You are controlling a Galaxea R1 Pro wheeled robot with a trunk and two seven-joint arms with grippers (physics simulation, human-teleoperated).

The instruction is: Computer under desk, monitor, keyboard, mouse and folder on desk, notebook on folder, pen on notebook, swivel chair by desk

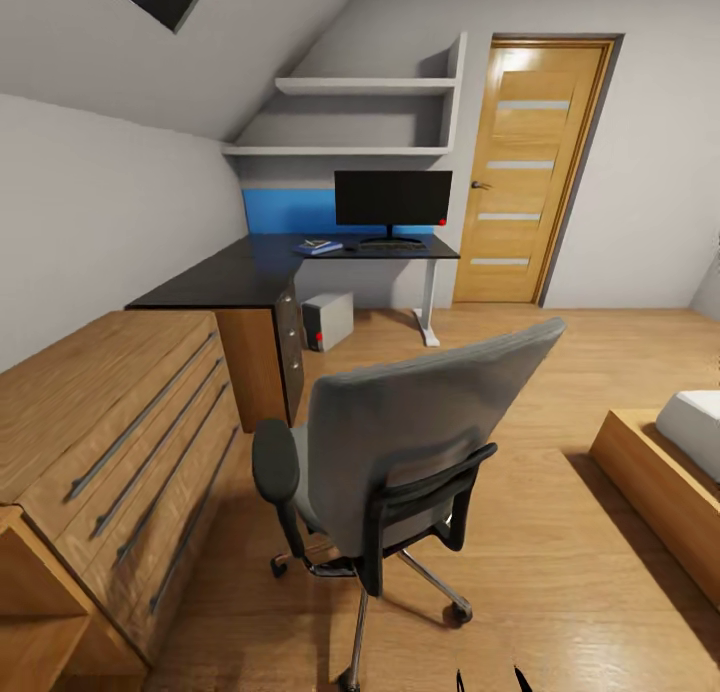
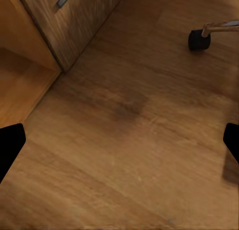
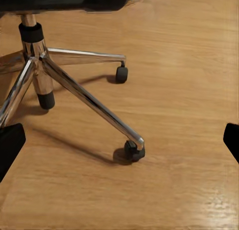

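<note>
chair (image 1: 420, 442) grey padded, chrome star base | desk (image 1: 250, 272) black L-shaped

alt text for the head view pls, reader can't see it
A grey swivel chair stands on the wood floor with its back to the camera, away from the black L-shaped desk in the far corner. The desk holds a monitor and a blue folder; the computer sits underneath. A wooden drawer unit lines the left wall.
</note>
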